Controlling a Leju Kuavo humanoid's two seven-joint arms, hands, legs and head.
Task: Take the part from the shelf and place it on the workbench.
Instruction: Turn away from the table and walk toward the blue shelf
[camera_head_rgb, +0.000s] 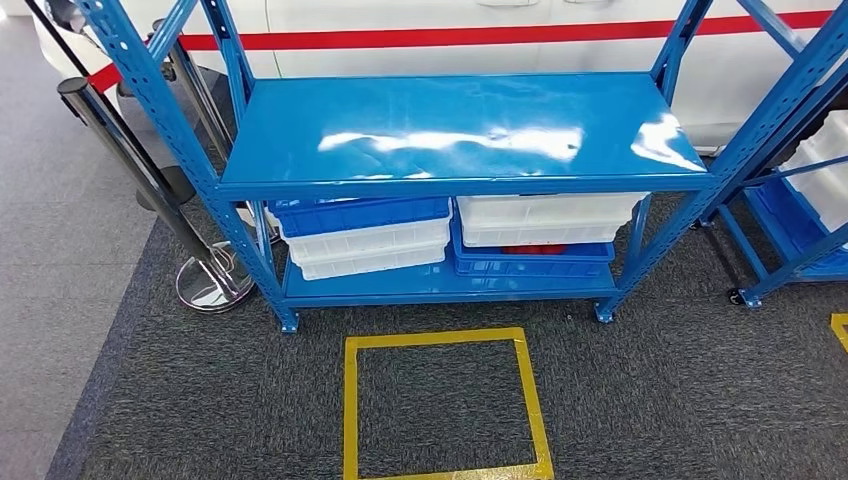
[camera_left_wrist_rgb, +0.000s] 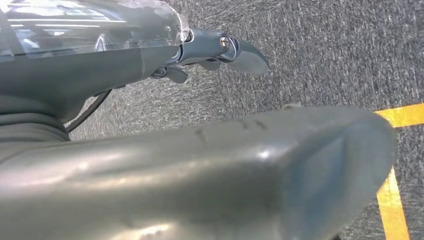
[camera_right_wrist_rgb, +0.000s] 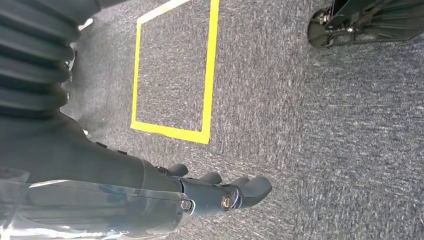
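Two tiers show on the blue shelf (camera_head_rgb: 460, 130) in head view: top tier bare and glossy w/ glare, bottom tier packed w/ bins. Bottom left: blue bin (camera_head_rgb: 360, 213) stacked on white bins (camera_head_rgb: 368, 248). Bottom right: white bin (camera_head_rgb: 545, 218) sitting on another blue bin (camera_head_rgb: 530, 262), w/ something red (camera_head_rgb: 533, 249) peeking btwn them; can't tell if that's the part. Yellow tape square (camera_head_rgb: 444, 405) on grey carpet (camera_head_rgb: 650, 400) just in front of shelf. Chrome-based stanchion (camera_head_rgb: 205, 275) near shelf's left leg. Second blue rack (camera_head_rgb: 800, 200) w/ white bins at right edge. White vehicle body w/ red stripe (camera_head_rgb: 500, 38) behind.

Left hand (camera_left_wrist_rgb: 220, 52) hangs over carpet in its wrist view, fingers loosely apart, nothing in it; thick grey thumb (camera_left_wrist_rgb: 200, 175) across the foreground. Right hand (camera_right_wrist_rgb: 220, 192) also over carpet near the tape square (camera_right_wrist_rgb: 172, 70), fingers a bit apart and lightly curled, holding nothing. Caster wheel (camera_right_wrist_rgb: 320, 27) of a rack nearby.
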